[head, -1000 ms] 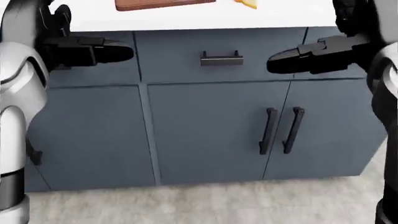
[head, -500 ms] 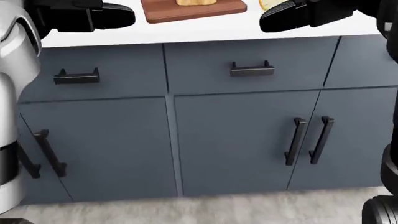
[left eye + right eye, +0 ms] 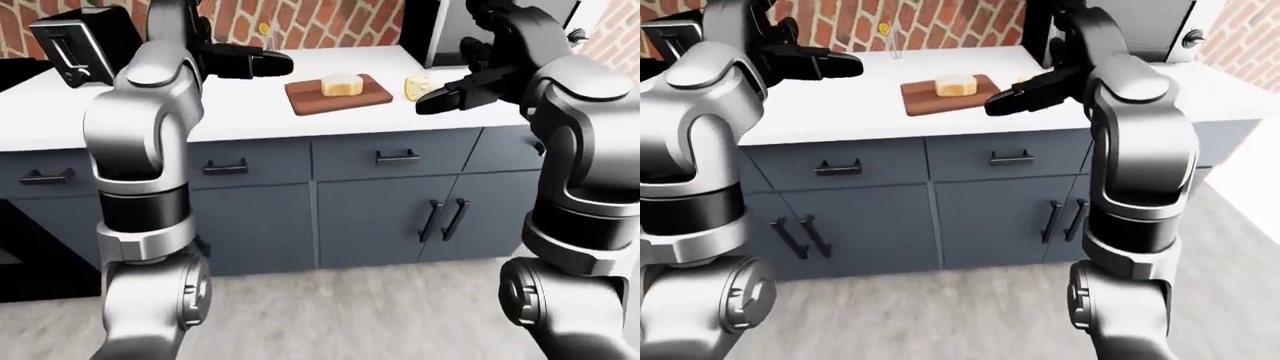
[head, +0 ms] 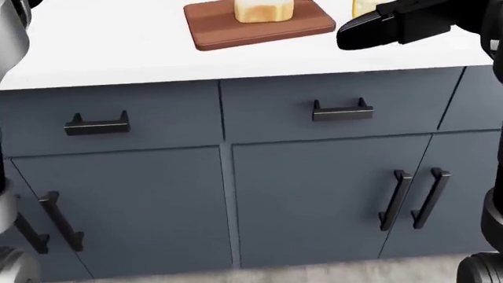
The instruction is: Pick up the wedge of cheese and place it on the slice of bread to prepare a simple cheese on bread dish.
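Observation:
A pale yellow wedge of cheese (image 3: 419, 88) lies on the white counter (image 3: 250, 112), just right of a brown cutting board (image 3: 310, 100). The slice of bread (image 3: 341, 85) rests on that board. My right hand (image 3: 432, 103) hovers over the counter's edge just below the cheese, fingers stretched out, open and holding nothing. In the head view the right hand (image 4: 349, 35) partly hides the cheese (image 4: 362, 7). My left hand (image 3: 270, 64) is held above the counter left of the board, open and empty.
A black toaster (image 3: 85, 37) stands at the counter's left, a dark appliance (image 3: 440, 34) at the top right, and a small glass (image 3: 895, 37) by the brick wall. Below run grey drawers and cabinet doors with black handles (image 4: 342, 111).
The camera has moved: the counter, board and bread have slid down into the head view. Both hands have risen over the counter, and the left hand has left the head view.

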Tool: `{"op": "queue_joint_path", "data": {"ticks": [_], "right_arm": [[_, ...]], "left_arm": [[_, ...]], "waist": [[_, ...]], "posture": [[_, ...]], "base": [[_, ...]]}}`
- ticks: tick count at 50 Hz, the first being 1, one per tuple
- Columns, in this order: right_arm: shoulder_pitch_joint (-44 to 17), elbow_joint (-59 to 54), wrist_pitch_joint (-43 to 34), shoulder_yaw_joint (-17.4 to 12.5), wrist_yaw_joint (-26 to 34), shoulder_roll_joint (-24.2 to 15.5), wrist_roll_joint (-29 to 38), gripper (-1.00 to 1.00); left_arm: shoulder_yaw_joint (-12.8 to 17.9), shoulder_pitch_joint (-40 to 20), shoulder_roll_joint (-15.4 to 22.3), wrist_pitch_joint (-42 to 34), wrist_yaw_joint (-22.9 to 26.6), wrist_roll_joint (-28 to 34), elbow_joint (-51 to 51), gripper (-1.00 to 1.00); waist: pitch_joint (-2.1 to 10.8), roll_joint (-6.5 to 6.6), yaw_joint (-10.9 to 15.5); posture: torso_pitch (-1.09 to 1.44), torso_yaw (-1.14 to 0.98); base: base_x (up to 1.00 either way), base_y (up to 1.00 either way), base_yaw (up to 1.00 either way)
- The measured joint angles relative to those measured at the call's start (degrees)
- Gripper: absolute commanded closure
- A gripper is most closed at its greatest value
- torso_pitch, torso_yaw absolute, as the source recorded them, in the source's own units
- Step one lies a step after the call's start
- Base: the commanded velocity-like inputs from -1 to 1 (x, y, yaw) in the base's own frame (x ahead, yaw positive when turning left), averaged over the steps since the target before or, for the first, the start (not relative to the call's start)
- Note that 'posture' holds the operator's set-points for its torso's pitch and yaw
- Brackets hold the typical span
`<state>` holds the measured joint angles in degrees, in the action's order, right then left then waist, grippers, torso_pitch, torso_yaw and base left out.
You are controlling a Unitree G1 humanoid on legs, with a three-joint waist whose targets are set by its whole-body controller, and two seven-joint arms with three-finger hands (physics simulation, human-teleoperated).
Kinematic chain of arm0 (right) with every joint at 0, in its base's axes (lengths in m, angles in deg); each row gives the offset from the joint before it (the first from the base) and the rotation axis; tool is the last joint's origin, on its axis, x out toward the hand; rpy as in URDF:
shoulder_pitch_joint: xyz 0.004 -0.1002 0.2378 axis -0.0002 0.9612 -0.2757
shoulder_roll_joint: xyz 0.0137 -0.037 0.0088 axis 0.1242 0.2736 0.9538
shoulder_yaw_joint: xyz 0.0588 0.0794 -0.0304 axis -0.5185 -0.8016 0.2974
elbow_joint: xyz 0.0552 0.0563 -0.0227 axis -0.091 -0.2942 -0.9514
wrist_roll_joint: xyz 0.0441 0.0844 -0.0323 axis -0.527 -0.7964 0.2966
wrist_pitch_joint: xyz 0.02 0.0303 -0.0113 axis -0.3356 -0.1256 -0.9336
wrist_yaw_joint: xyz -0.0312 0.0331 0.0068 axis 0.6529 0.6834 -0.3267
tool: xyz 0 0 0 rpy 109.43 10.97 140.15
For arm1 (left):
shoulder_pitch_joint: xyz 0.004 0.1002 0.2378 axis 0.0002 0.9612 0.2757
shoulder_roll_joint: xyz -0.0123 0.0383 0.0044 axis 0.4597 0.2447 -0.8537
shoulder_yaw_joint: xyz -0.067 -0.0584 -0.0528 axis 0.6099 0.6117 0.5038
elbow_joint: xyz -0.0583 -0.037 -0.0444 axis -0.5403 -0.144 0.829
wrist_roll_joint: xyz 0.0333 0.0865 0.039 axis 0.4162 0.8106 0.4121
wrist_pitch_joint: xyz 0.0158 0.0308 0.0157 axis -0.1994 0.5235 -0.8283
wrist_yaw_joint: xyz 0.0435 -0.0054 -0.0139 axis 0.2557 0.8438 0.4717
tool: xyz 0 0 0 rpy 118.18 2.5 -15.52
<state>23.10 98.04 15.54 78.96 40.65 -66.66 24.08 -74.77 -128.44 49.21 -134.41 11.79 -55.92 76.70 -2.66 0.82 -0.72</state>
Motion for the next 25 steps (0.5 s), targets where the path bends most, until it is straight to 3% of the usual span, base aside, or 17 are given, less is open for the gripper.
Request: {"op": "queue_joint_path", "data": {"ticks": [3, 4, 6, 11, 16, 20, 22, 25], "right_arm": [[-0.2, -0.3, 0.0, 0.2, -0.1, 0.2, 0.0, -1.00], [0.2, -0.4, -0.1, 0.6, 0.0, 0.7, 0.0, -1.00], [0.7, -1.0, -0.6, 1.8, 0.4, 1.1, -0.5, -1.00], [0.1, -1.4, -0.8, 1.4, 0.6, 0.8, -0.7, -1.00], [-0.5, -0.5, -0.1, 1.2, 0.5, 0.6, -0.2, -1.00], [-0.5, -0.4, -0.7, 1.4, 0.9, 0.4, -0.3, -1.00], [0.0, -0.8, -1.2, 1.1, 1.0, 0.2, -0.1, -1.00], [0.3, -1.7, -2.2, 0.8, 0.9, 0.0, 0.6, -1.00]], "left_arm": [[0.1, 0.2, 0.2, -0.1, 0.1, 0.1, -0.2, -1.00], [0.3, 0.8, 0.3, -0.1, 0.0, 0.2, -0.1, -1.00], [0.9, 1.8, 0.4, -0.5, -0.2, 0.6, 0.7, -1.00], [0.7, 1.5, 0.1, -1.1, -0.2, 0.9, 0.6, -1.00], [0.7, 1.2, 0.1, -0.1, -0.1, 0.9, -0.3, -1.00], [0.7, 1.1, -0.1, -0.5, -0.3, 1.1, -0.1, -1.00], [0.1, 1.6, -0.7, -0.9, -0.2, 1.0, 0.3, -1.00], [-0.9, 1.4, -1.1, -1.5, 0.4, 0.4, 0.4, -1.00]], "waist": [[0.57, 3.12, -0.1], [0.22, 2.52, 0.3], [-0.67, 2.74, 0.7], [-0.17, 0.49, 0.8], [1.35, -0.91, 1.0], [0.98, -3.58, 1.5], [0.11, -2.35, 0.9], [0.08, -3.13, 0.4]], "posture": [[0.00, 0.00], [0.00, 0.00], [0.00, 0.00], [0.00, 0.00], [0.00, 0.00], [0.00, 0.00], [0.00, 0.00], [0.00, 0.00]], "base": [[0.26, 0.20, 0.00], [0.27, 0.19, 0.00], [0.25, 0.19, 0.00], [0.22, 0.17, 0.00], [0.07, 0.05, 0.00], [0.07, 0.05, 0.00], [0.08, 0.05, 0.00], [0.07, 0.04, 0.00]]}}
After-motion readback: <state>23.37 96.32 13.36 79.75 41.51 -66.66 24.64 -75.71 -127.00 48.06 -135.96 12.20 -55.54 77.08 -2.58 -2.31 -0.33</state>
